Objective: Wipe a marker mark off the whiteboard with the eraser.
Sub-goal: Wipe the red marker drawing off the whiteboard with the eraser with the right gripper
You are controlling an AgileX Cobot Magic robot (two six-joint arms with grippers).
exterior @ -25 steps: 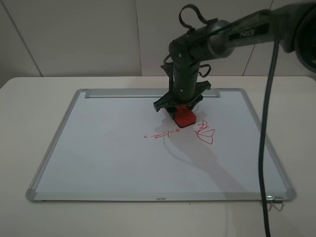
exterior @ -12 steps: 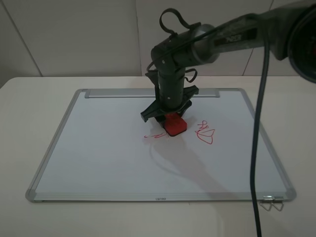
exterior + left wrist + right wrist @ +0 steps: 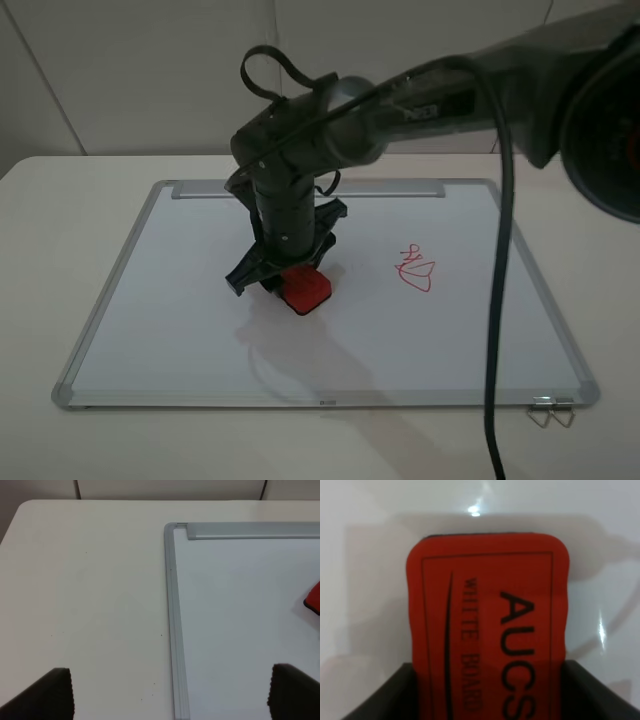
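A small red eraser (image 3: 305,289) lies flat on the whiteboard (image 3: 180,300), left of centre in the high view. The right jaws pinch it from above, one pressed against each long side near one end. The other end sticks out free ahead of them. In the right wrist view the eraser (image 3: 487,625) fills the space between the two dark jaws, dark lettering upward, and its long edges look slightly wavy.

It is probably a light foam block that gives a little when squeezed. Across the narrow width, as here, seems the best place to hold it. The glossy board should let the base slide easily, so steady downward pressure is likely needed to keep it flat.

No wide red scribble shows. Whether any is hidden under the eraser is unclear. A smaller scribble (image 3: 415,270) sits well to its right.

The left jaws are spread wide and hold nothing. They hang over the tabletop (image 3: 85,590) and the board's edge, well away from the eraser.
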